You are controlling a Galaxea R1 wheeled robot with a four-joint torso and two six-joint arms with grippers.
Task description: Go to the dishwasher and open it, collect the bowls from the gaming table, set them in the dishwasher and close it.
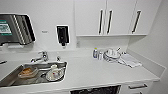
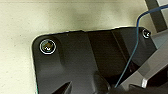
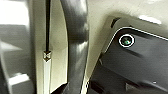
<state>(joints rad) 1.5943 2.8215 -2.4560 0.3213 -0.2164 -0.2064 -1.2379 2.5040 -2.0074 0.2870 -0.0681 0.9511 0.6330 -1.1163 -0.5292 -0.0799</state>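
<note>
A white kitchen desk [image 1: 100, 71] stretches across the head view, with the dishwasher [image 1: 96, 90] set beneath its front edge, a dark strip showing between white cabinet fronts and just beside a drawer with a dark handle [image 1: 137, 86]. Whether its door stands open cannot be told from here.

A stainless-steel sink [image 1: 15, 75] is sunk into the desk, fitted with a chrome tap [image 1: 40, 57] at its back rim. Inside the basin lie used dishes: a bowl [image 1: 27, 72] holding something orange-brown, and beside it a plate [image 1: 54, 74] with a pale cup-like item on it.

Farther along the desk, toward the corner, stand a small bottle [image 1: 95, 53] with a blue label, a pile of white crockery [image 1: 111, 54] and a folded white cloth [image 1: 130, 60] touching the pile. On the wall above hang a paper-towel dispenser [image 1: 16, 28] and a dark soap dispenser [image 1: 62, 34] in a white frame; white wall cupboards [image 1: 117, 17] with dark handles fill the upper corner.

The wrist views give the robot's own dark plates against pale surfaces; the left wrist view also carries a thin blue cable [image 2: 136, 45]. The state of the left and right jaws cannot be told, so the distance from the jaws to the dishwasher cannot be judged.
</note>
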